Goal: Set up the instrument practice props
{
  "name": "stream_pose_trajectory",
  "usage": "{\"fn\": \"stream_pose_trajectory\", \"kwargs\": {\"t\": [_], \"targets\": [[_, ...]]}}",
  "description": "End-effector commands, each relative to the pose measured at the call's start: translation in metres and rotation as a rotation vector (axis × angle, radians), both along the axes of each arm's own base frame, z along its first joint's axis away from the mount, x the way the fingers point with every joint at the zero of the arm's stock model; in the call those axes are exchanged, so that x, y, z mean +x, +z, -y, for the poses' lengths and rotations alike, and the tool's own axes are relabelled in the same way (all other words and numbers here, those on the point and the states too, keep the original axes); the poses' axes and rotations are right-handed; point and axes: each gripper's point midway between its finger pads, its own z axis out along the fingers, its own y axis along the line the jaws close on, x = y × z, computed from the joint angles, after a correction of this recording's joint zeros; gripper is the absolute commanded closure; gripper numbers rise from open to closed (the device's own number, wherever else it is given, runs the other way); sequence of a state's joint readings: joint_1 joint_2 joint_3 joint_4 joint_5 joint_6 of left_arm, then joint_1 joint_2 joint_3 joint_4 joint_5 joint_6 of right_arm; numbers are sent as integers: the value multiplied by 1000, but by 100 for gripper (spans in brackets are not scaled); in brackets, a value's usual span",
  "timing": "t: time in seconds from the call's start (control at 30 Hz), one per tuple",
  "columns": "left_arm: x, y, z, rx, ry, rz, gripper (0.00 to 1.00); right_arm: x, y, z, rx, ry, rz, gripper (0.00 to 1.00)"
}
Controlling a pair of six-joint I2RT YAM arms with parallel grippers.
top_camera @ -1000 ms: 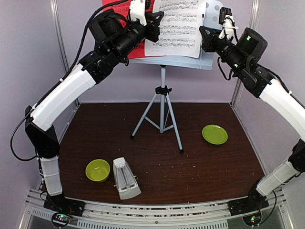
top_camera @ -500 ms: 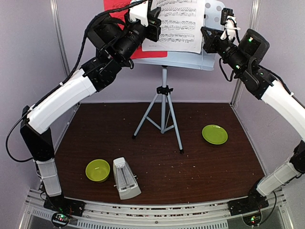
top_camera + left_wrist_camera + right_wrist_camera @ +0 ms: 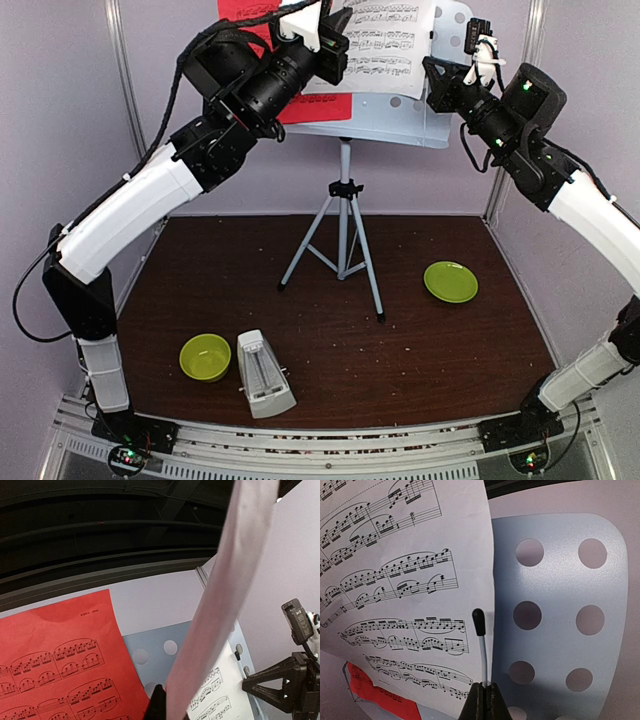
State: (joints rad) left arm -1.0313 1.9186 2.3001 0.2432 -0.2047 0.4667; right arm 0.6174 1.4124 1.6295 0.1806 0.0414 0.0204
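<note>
Left gripper (image 3: 338, 50): jaws closed on the white sheet (image 3: 385, 50) of printed music. The grip is at the sheet's left edge. In the left wrist view the paper rises edge-on from between the fingertips.

Right gripper (image 3: 432, 72): jaws pressed together at the right side of the same sheet. In the right wrist view a thin white rod (image 3: 484, 650) with a black tip projects from between the closed fingertips. The rod lies across the sheet's right edge.

White sheet: held high in front of the perforated music stand (image 3: 405, 120). Its lower edge is above the stand's ledge. Its right edge curls away from the perforated panel and casts a shadow on it.

Red sheet (image 3: 318, 106): lies against the left part of the same panel, partly hidden behind the left arm. Its staves are visible in the left wrist view.

Music stand: upright on its tripod at the rear centre of the dark table (image 3: 440, 350).

Metronome (image 3: 264, 375): on the table near the front edge, left of centre, well apart from the stand. It is lying down.

Lime-green bowl (image 3: 205, 357): just beside the metronome, on its left.

Lime-green plate (image 3: 450, 281): on the table to the right of the tripod legs, apart from them.
</note>
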Motion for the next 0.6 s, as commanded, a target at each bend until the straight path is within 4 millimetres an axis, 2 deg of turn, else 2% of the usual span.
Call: {"fn": "stream_pose_trajectory", "kwargs": {"t": [0.0, 0.1, 0.27, 0.47, 0.57], "targets": [[1, 12, -28, -117, 83, 5, 100, -6, 4, 9, -2, -30, 12, 100], [1, 17, -48, -153, 160, 14, 100, -6, 4, 10, -1, -32, 10, 100], [-3, 22, -63, -184, 193, 18, 100, -5, 3, 9, -1, -33, 9, 100], [-11, 23, -57, -158, 191, 46, 100, -4, 3, 7, -1, -27, 10, 100], [-13, 16, -38, -86, 126, 54, 100, -4, 2, 4, -6, -15, 14, 100]]}}
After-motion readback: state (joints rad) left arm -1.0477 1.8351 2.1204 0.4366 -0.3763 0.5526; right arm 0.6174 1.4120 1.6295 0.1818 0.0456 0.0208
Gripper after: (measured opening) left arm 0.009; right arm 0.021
